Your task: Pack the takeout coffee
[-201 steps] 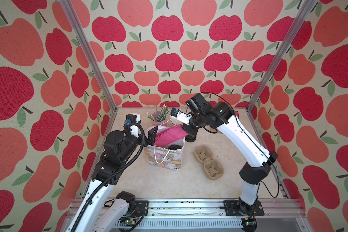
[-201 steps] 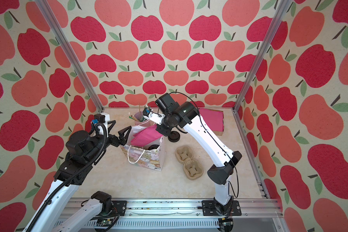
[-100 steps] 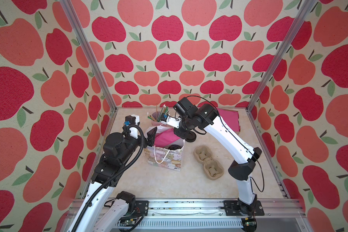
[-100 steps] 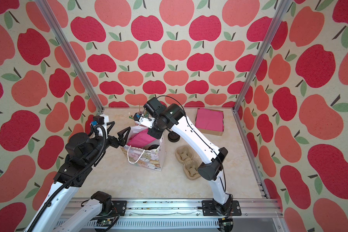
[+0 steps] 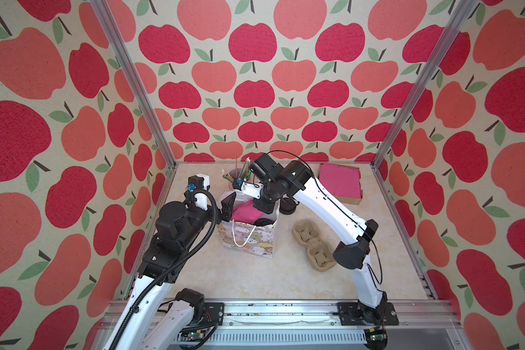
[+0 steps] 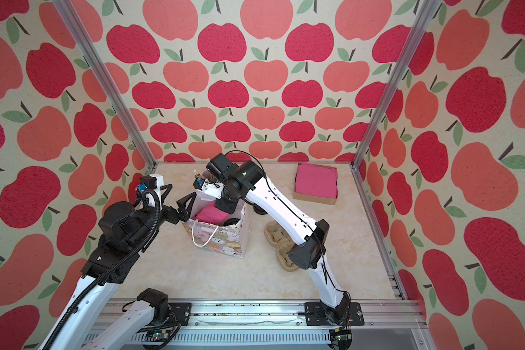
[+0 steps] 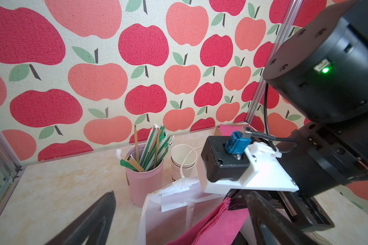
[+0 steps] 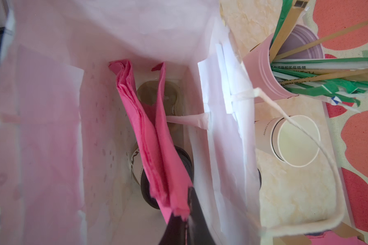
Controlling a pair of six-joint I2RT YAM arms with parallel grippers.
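Observation:
The takeout coffee, a white cup (image 8: 137, 167) with a black lid (image 8: 186, 160), stands at the bottom of the patterned gift bag (image 5: 249, 239) (image 6: 219, 239); the lid (image 5: 264, 220) also shows in a top view. My right gripper (image 8: 186, 214) (image 5: 262, 207) (image 6: 226, 207) reaches into the bag's mouth, shut on a folded wad of pink napkins (image 8: 155, 135) (image 5: 246, 212) that hangs over the cup. My left gripper (image 7: 179, 212) (image 6: 178, 197) is open at the bag's left rim. Both of its fingers (image 7: 263, 216) are outside the bag.
Behind the bag are a pink cup of straws (image 7: 145, 180) (image 8: 263, 70) and a stack of white cups (image 7: 183, 157) (image 8: 293, 140). A cardboard cup carrier (image 5: 312, 245) lies right of the bag. A box of pink napkins (image 5: 340, 181) sits at the back right, with black lids (image 5: 287, 207) nearby.
My right arm has swung left and down, bringing the pink napkins from above the bag's right side into its mouth. The left arm has stayed put.

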